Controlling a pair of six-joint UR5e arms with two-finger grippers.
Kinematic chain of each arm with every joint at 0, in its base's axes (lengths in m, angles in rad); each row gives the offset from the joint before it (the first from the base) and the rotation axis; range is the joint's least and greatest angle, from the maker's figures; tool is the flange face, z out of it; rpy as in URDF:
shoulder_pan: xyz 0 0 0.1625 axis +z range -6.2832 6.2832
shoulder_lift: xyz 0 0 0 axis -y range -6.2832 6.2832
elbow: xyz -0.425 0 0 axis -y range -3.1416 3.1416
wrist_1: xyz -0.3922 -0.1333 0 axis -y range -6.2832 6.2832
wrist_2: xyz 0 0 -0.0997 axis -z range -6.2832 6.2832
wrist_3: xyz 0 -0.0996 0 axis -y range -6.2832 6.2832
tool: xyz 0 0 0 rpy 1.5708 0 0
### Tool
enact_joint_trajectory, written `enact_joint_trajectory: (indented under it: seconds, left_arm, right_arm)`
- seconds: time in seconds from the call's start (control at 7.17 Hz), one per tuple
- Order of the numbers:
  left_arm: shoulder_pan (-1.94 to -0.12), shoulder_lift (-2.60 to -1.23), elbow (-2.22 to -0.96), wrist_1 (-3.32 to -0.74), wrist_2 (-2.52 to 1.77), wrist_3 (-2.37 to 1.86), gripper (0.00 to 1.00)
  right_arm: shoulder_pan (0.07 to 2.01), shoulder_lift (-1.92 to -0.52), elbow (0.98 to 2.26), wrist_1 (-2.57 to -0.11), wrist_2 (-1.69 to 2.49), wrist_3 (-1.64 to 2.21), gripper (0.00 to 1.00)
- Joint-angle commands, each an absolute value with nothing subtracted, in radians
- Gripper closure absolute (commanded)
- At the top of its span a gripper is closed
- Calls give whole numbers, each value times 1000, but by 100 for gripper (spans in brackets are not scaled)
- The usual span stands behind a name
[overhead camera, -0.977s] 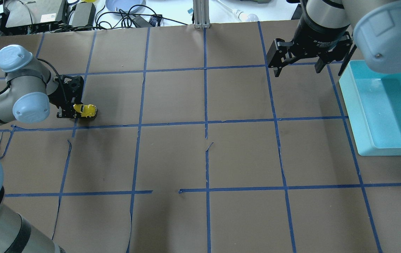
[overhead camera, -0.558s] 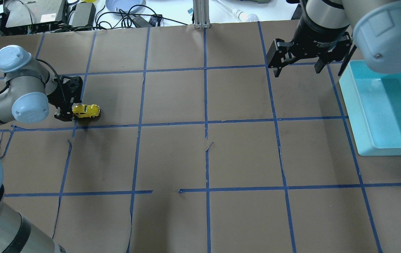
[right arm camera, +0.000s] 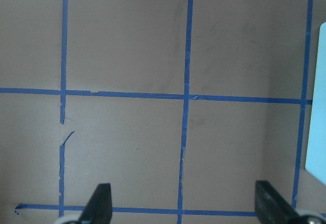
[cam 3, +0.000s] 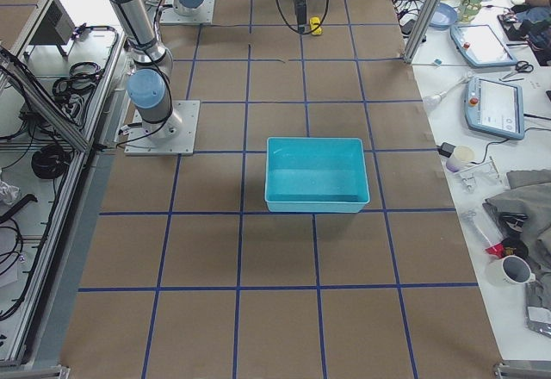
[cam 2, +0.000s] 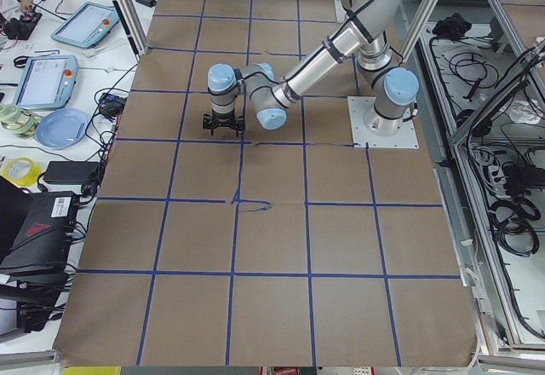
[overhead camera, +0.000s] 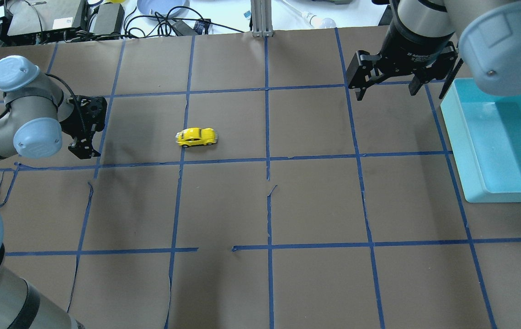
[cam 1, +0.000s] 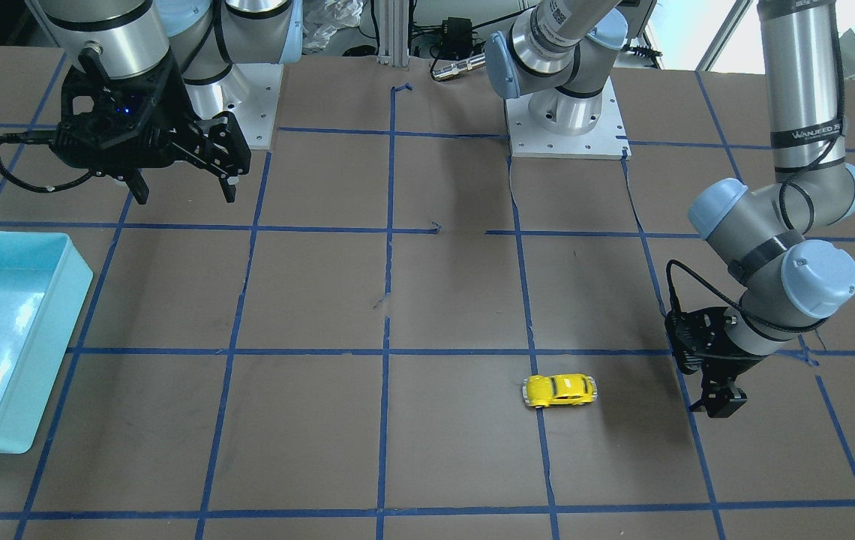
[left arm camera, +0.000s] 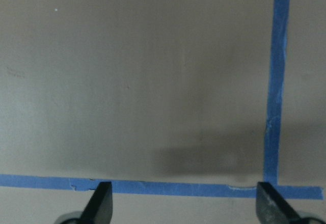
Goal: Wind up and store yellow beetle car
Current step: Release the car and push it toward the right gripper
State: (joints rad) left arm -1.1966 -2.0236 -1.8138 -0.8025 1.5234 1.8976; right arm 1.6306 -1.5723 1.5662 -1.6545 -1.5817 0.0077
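The yellow beetle car (overhead camera: 196,136) stands free on the brown table, on its wheels, well to the right of my left gripper; it also shows in the front-facing view (cam 1: 559,390) and small in the exterior right view (cam 3: 316,26). My left gripper (overhead camera: 84,148) is open and empty, low over the table; its wrist view shows only bare paper and tape between the spread fingertips (left arm camera: 99,203). My right gripper (overhead camera: 386,89) is open and empty, high at the far right beside the bin.
A light-blue open bin (overhead camera: 500,139) sits at the table's right edge, also in the front-facing view (cam 1: 0,337). Blue tape lines grid the brown paper. Cables and devices lie beyond the far edge (overhead camera: 105,18).
The car has left the left gripper and rolled right, from beside the fingers to about one grid cell away. The left gripper has opened and stayed in place. The right arm has hardly moved.
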Motion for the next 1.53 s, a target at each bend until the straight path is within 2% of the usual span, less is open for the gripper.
enact_joint_trajectory:
  seconds: [0.0, 0.56, 1.12, 1.4]
  left_arm:
    - [-1270, -1953, -1790, -894, 1473, 1682, 0]
    - [-1465, -1766, -1633, -1304, 1482, 1190, 0]
    - [-1509, -1637, -1603, -1432, 1552, 817, 0]
    - [-1511, -1576, -1606, -1469, 1563, 461, 0]
  right_arm:
    - [1631, -1572, 1566, -1654, -1582, 9, 0]
    - [1631, -1572, 1566, -1654, -1582, 11, 0]
    - [1631, -1572, 1566, -1655, -1582, 8, 0]
    - [1631, -1560, 1563, -1654, -1583, -2, 0]
